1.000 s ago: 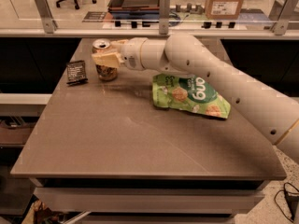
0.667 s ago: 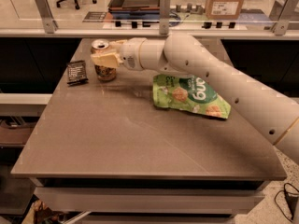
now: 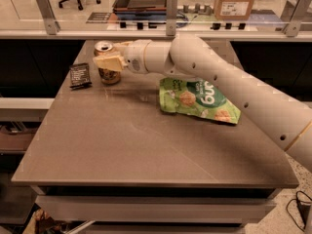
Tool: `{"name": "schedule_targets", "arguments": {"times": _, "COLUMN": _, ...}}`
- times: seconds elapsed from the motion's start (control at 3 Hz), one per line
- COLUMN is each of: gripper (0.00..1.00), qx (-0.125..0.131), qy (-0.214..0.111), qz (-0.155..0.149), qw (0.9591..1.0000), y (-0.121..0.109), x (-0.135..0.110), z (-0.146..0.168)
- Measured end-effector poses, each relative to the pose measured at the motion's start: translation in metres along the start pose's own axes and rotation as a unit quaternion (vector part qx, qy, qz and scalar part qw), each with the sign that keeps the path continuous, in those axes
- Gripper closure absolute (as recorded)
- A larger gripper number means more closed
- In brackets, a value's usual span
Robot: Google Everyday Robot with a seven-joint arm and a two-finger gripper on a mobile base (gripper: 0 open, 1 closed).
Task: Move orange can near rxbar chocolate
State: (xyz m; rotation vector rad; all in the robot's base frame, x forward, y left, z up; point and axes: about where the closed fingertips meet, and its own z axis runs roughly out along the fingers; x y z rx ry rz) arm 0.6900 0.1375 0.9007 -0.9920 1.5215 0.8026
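Note:
The orange can (image 3: 104, 47) stands upright on the table's far left part, its silver top showing. My gripper (image 3: 108, 57) reaches in from the right and is open around the can; the near finger (image 3: 111, 62) crosses the can's middle and the far finger is hidden behind it. The rxbar chocolate (image 3: 80, 75), a flat black bar with white print, lies on the table just left of the can with a small gap between them.
A large green snack bag (image 3: 199, 100) lies right of centre, under my arm (image 3: 229, 82). The brown table (image 3: 136, 150) has its left edge close to the bar. A glass rail with metal posts (image 3: 170, 13) runs behind the table.

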Motion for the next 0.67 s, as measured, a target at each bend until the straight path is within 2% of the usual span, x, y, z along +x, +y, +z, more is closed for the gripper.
{"name": "schedule_targets", "arguments": {"times": 0.33, "gripper": 0.0, "qx": -0.002, "qy": 0.0, "qz": 0.0, "qw": 1.0, "y": 0.0017, "x": -0.0002, "z": 0.0018}}
{"name": "schedule_targets", "arguments": {"times": 0.67, "gripper": 0.0, "qx": -0.002, "qy": 0.0, "qz": 0.0, "qw": 1.0, "y": 0.0018, "x": -0.0002, "z": 0.0018}}
